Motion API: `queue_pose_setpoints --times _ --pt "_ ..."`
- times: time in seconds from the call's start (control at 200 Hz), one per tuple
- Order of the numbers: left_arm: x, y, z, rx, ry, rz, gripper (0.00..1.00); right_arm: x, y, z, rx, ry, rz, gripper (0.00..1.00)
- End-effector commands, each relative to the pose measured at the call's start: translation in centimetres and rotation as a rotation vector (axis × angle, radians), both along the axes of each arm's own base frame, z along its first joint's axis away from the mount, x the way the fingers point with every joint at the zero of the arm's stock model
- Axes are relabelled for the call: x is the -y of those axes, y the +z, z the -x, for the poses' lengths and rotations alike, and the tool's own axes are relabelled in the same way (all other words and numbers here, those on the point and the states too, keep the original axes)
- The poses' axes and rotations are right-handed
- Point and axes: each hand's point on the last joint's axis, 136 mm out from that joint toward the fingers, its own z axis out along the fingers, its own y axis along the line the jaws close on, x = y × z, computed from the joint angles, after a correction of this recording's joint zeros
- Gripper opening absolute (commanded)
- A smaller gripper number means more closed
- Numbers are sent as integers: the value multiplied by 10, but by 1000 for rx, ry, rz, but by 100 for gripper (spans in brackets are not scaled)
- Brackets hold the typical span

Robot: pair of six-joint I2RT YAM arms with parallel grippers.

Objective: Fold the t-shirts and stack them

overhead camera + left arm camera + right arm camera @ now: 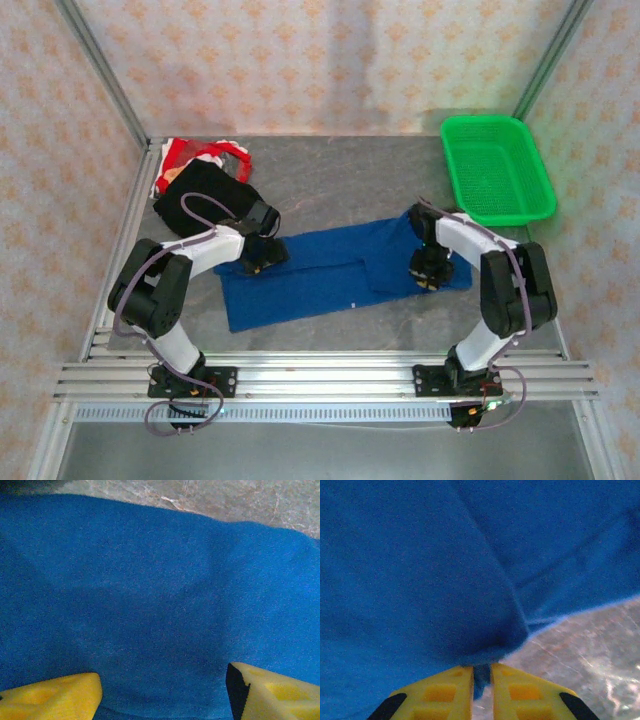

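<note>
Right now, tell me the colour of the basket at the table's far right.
The basket is bright green, clearest in the top external view.

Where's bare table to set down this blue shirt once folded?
Widest free patch: grey table at the back, between the black t-shirt and the green plastic basket. A narrow strip lies between the royal blue t-shirt and the near rail. Crowded: back-left corner, with the red-patterned t-shirt.

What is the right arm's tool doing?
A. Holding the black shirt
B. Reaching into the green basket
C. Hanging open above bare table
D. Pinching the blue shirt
D: the right tool has its yellow fingers nearly together on a fold of the blue shirt.
</note>
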Motion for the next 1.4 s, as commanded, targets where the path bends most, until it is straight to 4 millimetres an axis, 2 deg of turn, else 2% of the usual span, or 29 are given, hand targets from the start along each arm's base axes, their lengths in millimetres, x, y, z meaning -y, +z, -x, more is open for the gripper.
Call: queue_pose_setpoints --times 0.0,0.08,0.155,0.265,0.375,0.45,0.545,0.59,0.665,0.736,0.776,0.846,0.911,1.026,1.091,1.161,1.271,1.396 --pt "-14 -39 25 -116 20 -69 70 19 14 26 -33 -34 92 16" --pt "-10 -35 21 -95 10 -46 70 26 23 28 -10 -50 131 16" --pt "-7 -26 16 -64 -1 -33 70 31 38 19 64 -71 148 16" --pt "-1 3 2 11 -30 -14 71 34 63 -3 192 -99 146 24" --pt "7 49 -17 120 -51 13 72 22 79 -29 335 -101 68 29" --pt "8 83 -29 199 -52 21 73 10 79 -42 387 -100 -2 35" --pt "4 118 -37 276 -45 15 75 -6 77 -54 420 -116 -87 38" --pt "2 132 -38 303 -47 7 75 -16 78 -59 461 -131 -153 38" --pt "-4 154 -36 337 -56 -13 76 -34 93 -72 597 -146 -272 44" --pt "-13 171 -30 368 -53 -39 78 -38 109 -76 689 -142 -309 53" --pt "-19 176 -26 380 -51 -50 80 -38 108 -76 692 -124 -309 59" --pt "-28 174 -17 371 -46 -56 84 -33 105 -67 652 -87 -272 62" --pt "-34 160 -10 323 -43 -60 84 -29 88 -55 556 -71 -233 61" --pt "-30 130 -9 260 -64 -32 76 -33 49 -48 418 -89 -227 46" --pt "-24 111 -14 234 -69 -15 67 -37 31 -55 393 -103 -235 38" --pt "-22 88 -18 185 -59 -24 57 -39 13 -64 360 -120 -229 33" --pt "-28 53 -22 117 -34 -75 47 -40 -7 -81 321 -127 -192 29" --pt "-34 19 -14 12 -11 -125 36 -33 -24 -99 272 -145 -103 28"
